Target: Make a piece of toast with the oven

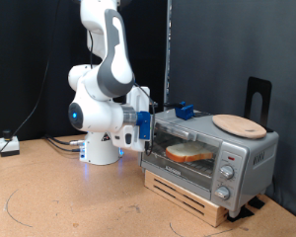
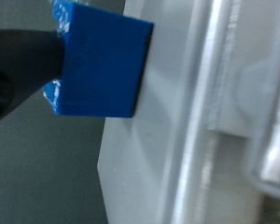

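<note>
small silver-grey countertop oven: door shut, tan orange-crusted slice of toast inside on rack. black-handled blue block on its top, pincer at its front left; grip state indeterminable.

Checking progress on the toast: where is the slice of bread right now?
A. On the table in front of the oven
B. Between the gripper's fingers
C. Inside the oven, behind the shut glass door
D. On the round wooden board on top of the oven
C: the piece of toast shows through the shut glass door of the oven, lying inside it.
</note>
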Action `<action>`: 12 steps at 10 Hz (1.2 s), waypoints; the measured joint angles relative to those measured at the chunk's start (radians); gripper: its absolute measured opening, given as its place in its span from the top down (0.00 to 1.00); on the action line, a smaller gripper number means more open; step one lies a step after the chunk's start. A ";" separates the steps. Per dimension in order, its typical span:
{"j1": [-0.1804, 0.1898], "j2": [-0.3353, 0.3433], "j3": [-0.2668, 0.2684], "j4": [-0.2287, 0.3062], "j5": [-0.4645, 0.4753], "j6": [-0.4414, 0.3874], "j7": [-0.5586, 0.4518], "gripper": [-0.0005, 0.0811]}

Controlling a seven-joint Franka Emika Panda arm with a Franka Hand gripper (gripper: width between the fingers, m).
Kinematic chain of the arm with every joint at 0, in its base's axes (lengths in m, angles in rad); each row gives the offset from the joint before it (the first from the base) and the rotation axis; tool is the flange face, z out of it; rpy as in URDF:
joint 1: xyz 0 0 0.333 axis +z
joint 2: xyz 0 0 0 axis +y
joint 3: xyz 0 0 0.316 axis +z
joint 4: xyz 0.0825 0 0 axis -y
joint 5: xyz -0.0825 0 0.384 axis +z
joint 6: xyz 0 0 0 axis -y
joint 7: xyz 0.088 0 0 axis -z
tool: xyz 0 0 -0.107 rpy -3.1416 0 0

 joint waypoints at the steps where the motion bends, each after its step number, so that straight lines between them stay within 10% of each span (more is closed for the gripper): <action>1: 0.008 -0.037 0.015 -0.030 0.019 0.008 0.008 0.01; 12: -0.136 -0.089 -0.061 -0.009 -0.021 0.267 0.093 0.01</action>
